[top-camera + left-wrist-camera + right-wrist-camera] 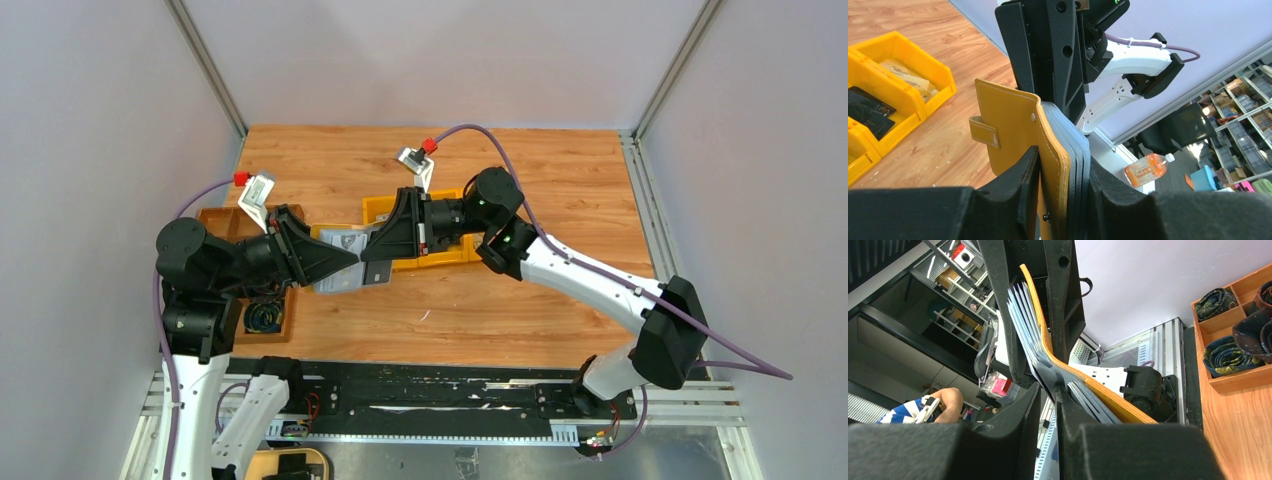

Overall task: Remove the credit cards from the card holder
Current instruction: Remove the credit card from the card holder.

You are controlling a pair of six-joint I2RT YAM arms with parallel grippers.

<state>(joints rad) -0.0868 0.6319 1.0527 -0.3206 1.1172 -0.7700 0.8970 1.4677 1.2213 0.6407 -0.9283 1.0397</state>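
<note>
The mustard-yellow card holder (338,282) hangs in the air over the middle of the table, between my two grippers. In the left wrist view the card holder (1008,120) stands edge-on with its strap and snap stud toward the camera. My left gripper (1064,157) is shut on it, one finger on the yellow cover and one on the grey leaves. From the other side my right gripper (1049,389) meets the card holder (1098,387). Its jaws are narrowed round one thin grey leaf, and a slit of light still shows between them. A dark credit card in the holder can be made out.
Yellow bins (913,80) sit on the table behind the grippers, with a black card (870,112) and a pale card (905,75) inside. A brown compartment tray (1233,330) with rolled ties stands at the left edge (225,225).
</note>
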